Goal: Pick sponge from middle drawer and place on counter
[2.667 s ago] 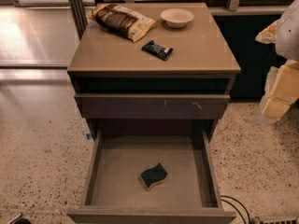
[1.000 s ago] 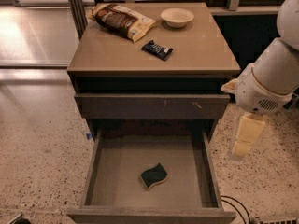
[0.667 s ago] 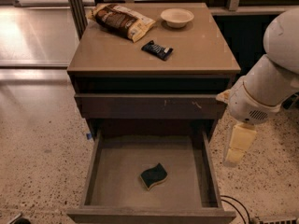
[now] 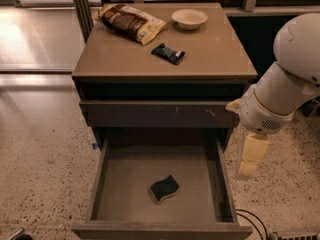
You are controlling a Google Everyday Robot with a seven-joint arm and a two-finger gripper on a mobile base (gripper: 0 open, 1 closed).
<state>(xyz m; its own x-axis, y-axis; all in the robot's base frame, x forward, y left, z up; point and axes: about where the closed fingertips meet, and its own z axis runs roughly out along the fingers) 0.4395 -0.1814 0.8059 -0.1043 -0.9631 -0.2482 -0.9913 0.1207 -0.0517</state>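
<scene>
Gripper: we are seeing the gripper (image 4: 249,162) hanging pointed downward at the right side of the cabinet, outside the right wall of the middle drawer (image 4: 160,230) and over the speckled floor (image 4: 45,149).
Gripper's opening: it is standing fully open, and it is not gripping anything.
Arm: we are watching the white arm (image 4: 280,94) reaching in from the right edge, with its rounded wrist level with the scratched drawer front (image 4: 150,114).
Sponge: we are finding the sponge (image 4: 164,189) lying flat on the drawer floor, green face up with a yellow edge showing, toward the front, apart from all walls and well apart from the gripper.
Middle drawer: it is standing pulled out, holding only the sponge.
Counter: the counter (image 4: 210,49) is carrying a chip bag (image 4: 131,22) at the back left, a pale bowl (image 4: 189,18) at the back and a dark snack wrapper (image 4: 168,53) near the middle.
</scene>
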